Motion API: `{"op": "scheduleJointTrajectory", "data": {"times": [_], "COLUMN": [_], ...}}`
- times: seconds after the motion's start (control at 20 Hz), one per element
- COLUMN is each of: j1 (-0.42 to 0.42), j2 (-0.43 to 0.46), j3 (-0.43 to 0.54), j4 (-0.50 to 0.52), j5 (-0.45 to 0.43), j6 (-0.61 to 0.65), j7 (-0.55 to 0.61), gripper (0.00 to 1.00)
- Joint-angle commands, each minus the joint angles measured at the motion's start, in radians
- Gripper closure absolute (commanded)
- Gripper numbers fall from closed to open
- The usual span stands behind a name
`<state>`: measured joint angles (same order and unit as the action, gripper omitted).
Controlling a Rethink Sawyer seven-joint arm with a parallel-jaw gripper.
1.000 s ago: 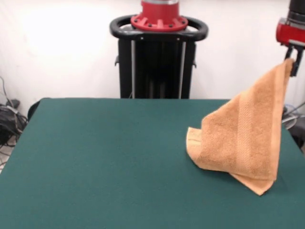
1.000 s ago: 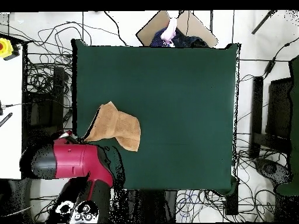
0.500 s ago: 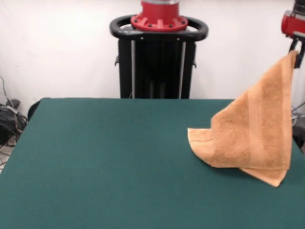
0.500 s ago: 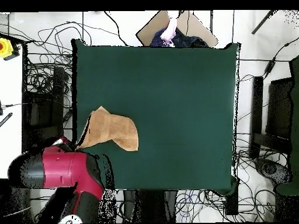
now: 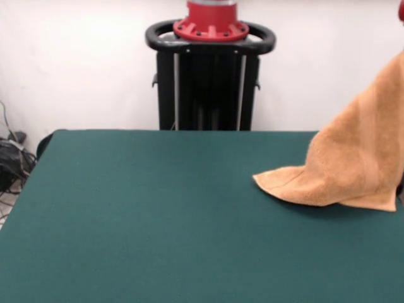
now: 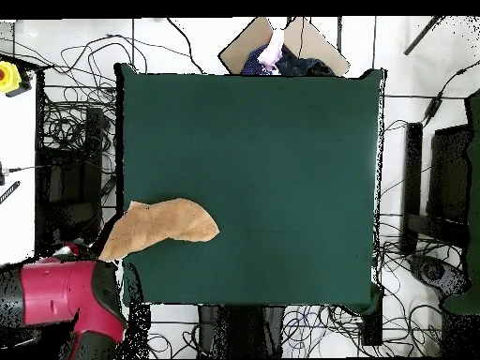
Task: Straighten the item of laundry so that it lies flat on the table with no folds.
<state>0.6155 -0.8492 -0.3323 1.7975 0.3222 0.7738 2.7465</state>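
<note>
The towel (image 5: 353, 164) is half up in the air and half on the table (image 5: 158, 214). In the front view its low part lies on the green top near the right edge, w/ one rounded end pointing toward the middle. The rest goes up in a slope to the top right corner and out of the pic. So it isn't flat yet. The lifted part hangs in soft folds.

From above, the towel (image 6: 159, 227) makes a long shape. One end sits on the table (image 6: 281, 141). The other end reaches past the table's edge, toward the red arm (image 6: 61, 292) just beside that corner. The long line of the towel runs from the arm's end in toward the table, a bit slanted.

The fingers are pinching, not spread. The towel's high end stays up and points right at the arm's end, so they hold that corner.

What matters next: the towel lies inward from the arm, and the arm is off past the table edge. To get it flat, I think the high corner must come back over the table and go down low, pulling along that long line so the folds drop out.

An open cardboard box with cloths in it shows at the far edge, well apart from the towel.
</note>
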Motion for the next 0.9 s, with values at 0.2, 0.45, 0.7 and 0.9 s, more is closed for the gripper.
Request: {"op": "scheduleJointTrajectory", "data": {"times": [0.2,0.45,0.7,0.9], "j1": [0.019,0.049,0.079,0.099], "j2": [0.014,0.019,0.031,0.048], "j3": [-0.021,-0.022,-0.035,-0.040], "j4": [-0.043,-0.068,-0.106,-0.150], "j5": [0.043,0.043,0.043,0.055], "j6": [0.094,0.117,0.160,0.202], "j7": [0.349,0.406,0.464,0.512], "gripper": [1.00,1.00,1.00,1.00]}}
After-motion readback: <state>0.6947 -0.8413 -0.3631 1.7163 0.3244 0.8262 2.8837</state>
